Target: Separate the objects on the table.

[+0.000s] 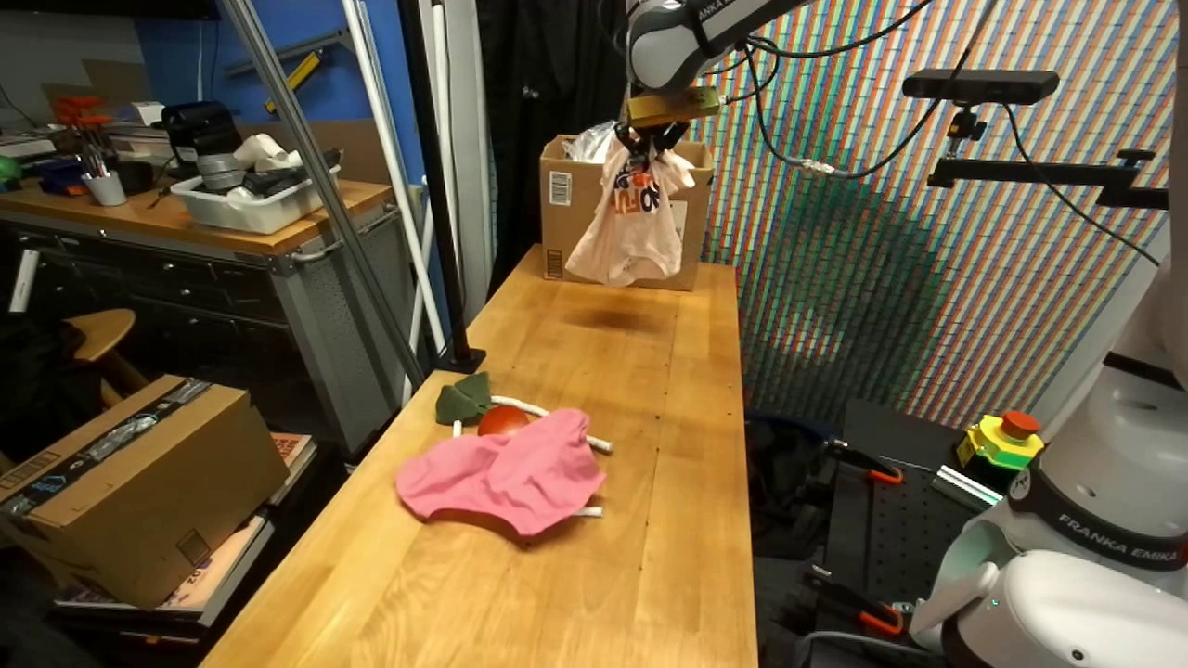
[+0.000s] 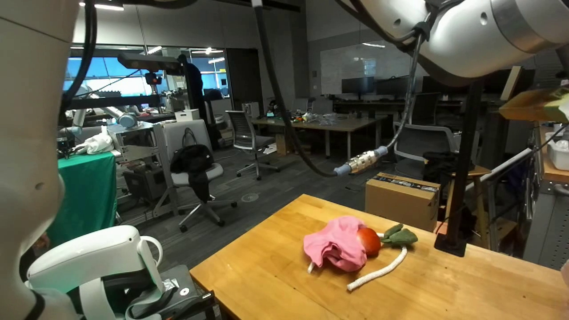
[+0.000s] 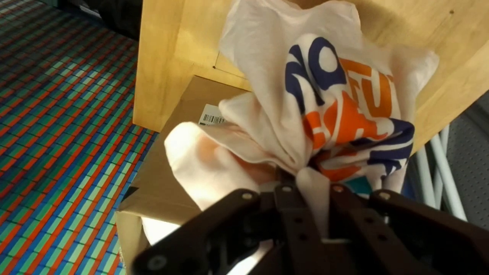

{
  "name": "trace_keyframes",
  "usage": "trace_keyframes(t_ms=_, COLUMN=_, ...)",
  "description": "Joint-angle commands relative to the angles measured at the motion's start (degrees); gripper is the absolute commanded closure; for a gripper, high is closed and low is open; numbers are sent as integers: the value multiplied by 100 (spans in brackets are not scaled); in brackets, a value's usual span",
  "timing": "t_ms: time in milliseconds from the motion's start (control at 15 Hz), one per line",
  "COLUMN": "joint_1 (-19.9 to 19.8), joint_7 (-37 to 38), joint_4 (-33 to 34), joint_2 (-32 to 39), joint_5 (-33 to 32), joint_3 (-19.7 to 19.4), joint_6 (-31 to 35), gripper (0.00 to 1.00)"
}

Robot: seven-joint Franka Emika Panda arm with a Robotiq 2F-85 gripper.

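Note:
My gripper [image 1: 643, 153] is shut on the white cloth [image 1: 626, 241] with orange-red and navy print. In the wrist view, the gathered cloth [image 3: 263, 49] hangs bunched from the fingers, which partly hide it. It is clear of the table [image 1: 575, 612], casting a shadow below. The pink cloth [image 1: 515, 468] lies crumpled on the tabletop in both exterior views, partly covering a round red item [image 2: 370, 241] and the thin white cord [image 2: 378, 275]. A green leafy item [image 2: 398, 237] sits beside the red one, touching or close to the cord. An exterior view leaves the gripper out of frame.
An upright cardboard box [image 1: 564, 218] with open top stands at the table's far end, directly behind and under the gripper. A black post [image 1: 461, 357] rises from the table's edge near the green item. Another cardboard box [image 2: 402, 198] sits off the table.

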Motion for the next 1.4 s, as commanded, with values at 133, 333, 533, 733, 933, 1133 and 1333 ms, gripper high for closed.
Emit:
trace_keyframes(t_ms=133, joint_1=46, joint_7=657, joint_4=637, joint_2=588, joint_5=-17, joint_3=-309, joint_6=167, gripper=97)
trace_keyframes(t_ms=333, joint_1=68, joint_7=696, joint_4=708, joint_2=693, joint_5=-49, joint_3=-372, joint_6=-1, gripper=64)
trace_keyframes(t_ms=533, joint_1=103, joint_7=650, joint_4=682, joint_2=716, joint_5=-92, joint_3=-393, joint_6=-140, gripper=49)
trace_keyframes(t_ms=733, joint_1=138, joint_7=571, joint_4=547, joint_2=605, joint_5=-110, joint_3=-353, joint_6=-281, gripper=27)
trace_keyframes(t_ms=933, joint_1=118, joint_7=256, joint_4=370, joint_2=443, joint_5=41, joint_3=-180, joint_6=-441, gripper=3)
trace_keyframes(t_ms=1133, joint_1=87, joint_7=-544, joint_4=-25, joint_2=135, joint_5=399, joint_3=201, joint_6=-611, gripper=0)
trace_keyframes(t_ms=1333, joint_1=195, joint_7=-1125, joint_4=-557, joint_2=-248, joint_5=761, joint_3=506, joint_6=-675, gripper=0)
